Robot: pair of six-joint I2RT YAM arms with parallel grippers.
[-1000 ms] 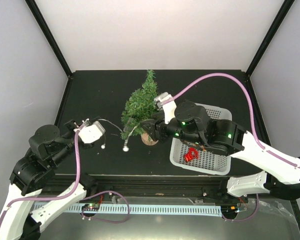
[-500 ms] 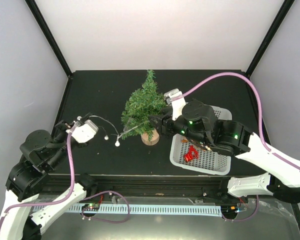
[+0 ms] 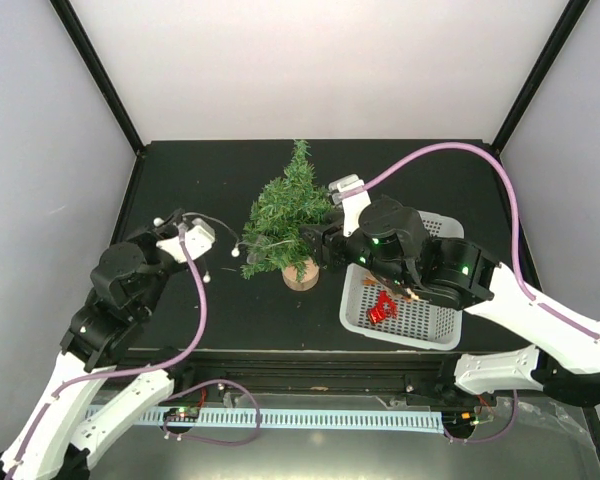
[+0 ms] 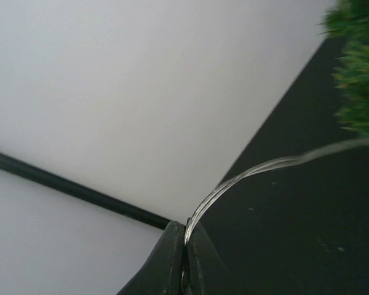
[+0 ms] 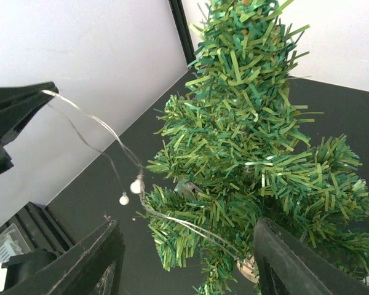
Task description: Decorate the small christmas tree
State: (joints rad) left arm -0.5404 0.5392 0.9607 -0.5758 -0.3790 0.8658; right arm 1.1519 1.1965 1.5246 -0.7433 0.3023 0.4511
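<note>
Well: left gripper (image 4: pixel 186 226) clamped tight on wire (image 4: pixel 252 172), which looks thin, springy, slip-prone. Right gripper (image 5: pixel 187 226) half open, empty; tree (image 5: pixel 246 141) just ahead, low branches between jaws. Tree likely light, tippy, branches soft; best grasped low down.

We find the thin wire (image 4: pixel 283 161) strung through the air from the left gripper (image 4: pixel 184 229) to the small christmas tree (image 3: pixel 283 210), barring the tree's left side. On its right, the right gripper (image 3: pixel 310 245) and its arm crowd in above the white basket (image 3: pixel 420 325). Bare counter (image 3: pixel 205 170) lies open behind the tree and along the near-left edge.
</note>
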